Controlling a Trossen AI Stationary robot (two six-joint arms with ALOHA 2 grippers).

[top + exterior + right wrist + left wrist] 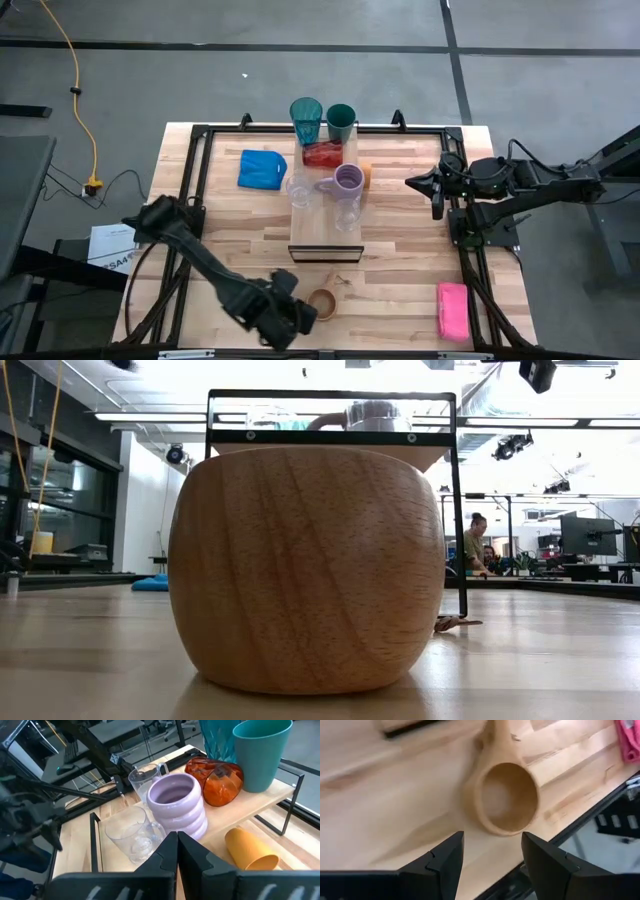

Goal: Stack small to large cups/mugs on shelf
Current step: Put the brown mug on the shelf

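The tan wooden mug [322, 303] stands upright on the tabletop near the front edge and fills the low view [305, 570]. My left gripper [304, 314] is open just left of it, with the mug [505, 797] ahead of its fingertips and untouched. The shelf [325, 240] carries the teal tumbler [306, 120], dark green cup [341, 122], red cup [323, 154] on its side, lavender mug [347, 182] and two clear glasses [300, 190] [347, 215]. The orange cup [365, 172] lies on its side on the table beside the shelf. My right gripper [415, 183] is shut and empty, right of the shelf.
A blue cloth [262, 168] lies left of the shelf. A pink sponge [452, 308] lies at the front right. A black metal frame [200, 130] runs around the tabletop. People sit in the room beyond [475, 540].
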